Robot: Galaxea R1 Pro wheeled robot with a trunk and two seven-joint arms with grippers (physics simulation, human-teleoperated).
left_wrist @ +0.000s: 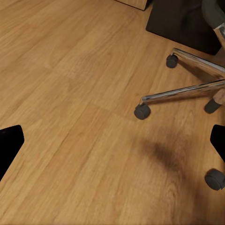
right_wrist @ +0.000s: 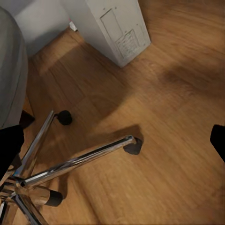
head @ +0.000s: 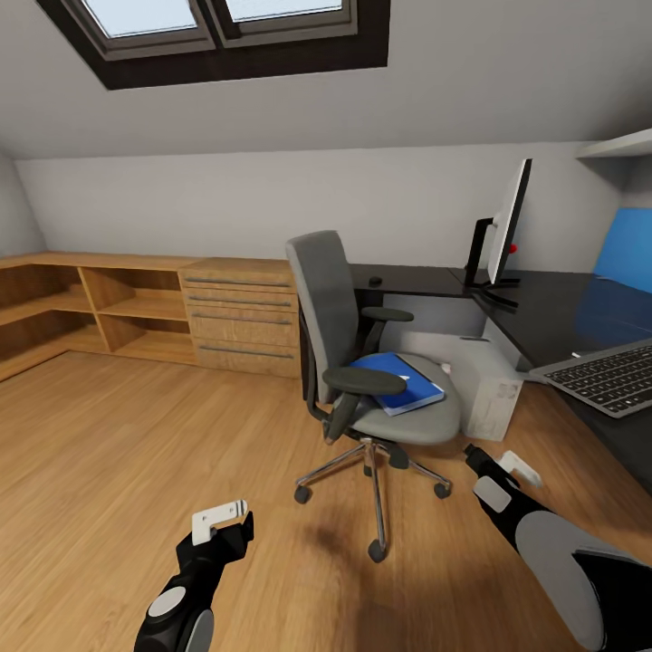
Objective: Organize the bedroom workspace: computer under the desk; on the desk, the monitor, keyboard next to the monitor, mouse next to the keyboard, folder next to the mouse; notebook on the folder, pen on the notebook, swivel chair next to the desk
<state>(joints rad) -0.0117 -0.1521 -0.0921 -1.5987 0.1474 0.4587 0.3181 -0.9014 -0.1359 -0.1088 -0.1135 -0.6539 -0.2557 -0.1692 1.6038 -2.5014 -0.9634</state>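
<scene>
Reaching for the folder [head: 398, 380] on the chair [head: 362, 362] could have rolled it away. Both tools, left [head: 220, 519] and right [head: 507, 464], hung spread and empty.

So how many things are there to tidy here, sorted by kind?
Computer gear: 4 (monitor, keyboard, computer, small dark mouse-like item)
Stationery: 1 (blue folder)
Furniture: 2 (swivel chair, desk)
Total: 7

I see a low light-wood cabinet [head: 136, 308] against the white wall [head: 272, 199], a skylight [head: 217, 27] above it, wood floor [head: 118, 453] before it.
</scene>
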